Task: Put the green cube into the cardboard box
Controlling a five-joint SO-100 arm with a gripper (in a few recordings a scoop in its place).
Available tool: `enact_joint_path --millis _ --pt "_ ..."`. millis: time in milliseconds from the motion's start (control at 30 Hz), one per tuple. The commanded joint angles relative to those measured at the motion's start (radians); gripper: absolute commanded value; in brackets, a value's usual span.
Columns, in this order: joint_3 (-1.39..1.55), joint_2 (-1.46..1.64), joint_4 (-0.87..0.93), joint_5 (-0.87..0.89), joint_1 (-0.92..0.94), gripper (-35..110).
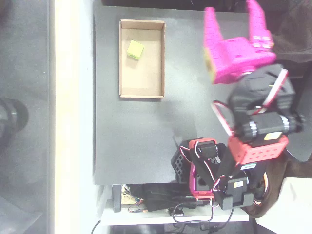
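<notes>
Cube (pixel 135 49) sits inside the box (pixel 158 58), on the floor toward the 12 o'clock end, slightly rotated against the walls and apart from all of them. Box lies on the dark table (pixel 136 141), at roughly 10 o'clock of the table top in the overhead view.

Gripper (pixel 233 22) is well off to the 3 o'clock side of the box, raised, fingers part open with nothing between them. Placement looks done; the arm seems clear of the box.

Risks from here, as judgement:
- A sweep toward 9 o'clock at low height could clip the near box wall and shove or tip the light tray, spilling the cube.
- Part-open fingers reach further than shut ones, so a turn at the wrist could catch the box's 12 o'clock corner.
- Loose wires at the arm base, near 6 o'clock, could snag when the arm folds home.
- Otherwise the cube looks stable: flat on a face, low walls all around.
</notes>
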Motion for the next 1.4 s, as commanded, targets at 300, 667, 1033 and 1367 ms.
enact_joint_path --millis 300,667,1033,1367 --pt "0.36 0.19 0.006 0.005 0.156 31" --pt "0.847 0.463 -0.008 0.005 0.156 7" --pt "1.282 0.753 -0.009 0.005 0.144 3" --pt "1.651 1.065 -0.009 0.005 0.153 3"
